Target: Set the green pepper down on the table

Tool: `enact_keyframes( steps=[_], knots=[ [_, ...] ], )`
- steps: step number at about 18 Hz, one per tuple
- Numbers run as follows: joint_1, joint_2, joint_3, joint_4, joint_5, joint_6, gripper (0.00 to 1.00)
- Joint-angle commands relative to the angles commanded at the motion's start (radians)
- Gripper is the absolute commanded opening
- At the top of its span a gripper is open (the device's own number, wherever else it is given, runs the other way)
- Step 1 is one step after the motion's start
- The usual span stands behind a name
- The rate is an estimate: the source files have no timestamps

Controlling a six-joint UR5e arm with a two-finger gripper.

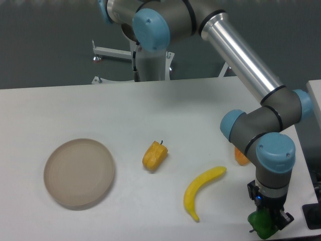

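The green pepper (262, 224) is a small glossy bright-green shape at the bottom right, near the front right part of the white table (150, 110). My gripper (268, 221) points down right over it and its fingers seem closed around the pepper's upper part. The fingertips are mostly hidden by the wrist and the pepper. I cannot tell whether the pepper rests on the table or hangs just above it.
An orange-yellow pepper (154, 156) lies mid-table. A yellow banana (200, 188) lies to its right. A round beige plate (79, 173) sits at the left. An orange object (241, 157) is partly hidden behind the arm's elbow. The table's right edge is close to the gripper.
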Motion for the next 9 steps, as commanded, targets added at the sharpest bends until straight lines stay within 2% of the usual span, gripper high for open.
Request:
enact_keyframes(
  steps=[5, 9],
  knots=[
    [0.0, 0.026, -0.032, -0.003, -0.002, -0.014, 0.36],
    [-0.002, 0.083, -0.106, -0.006, -0.008, -0.02, 0.36]
  ],
)
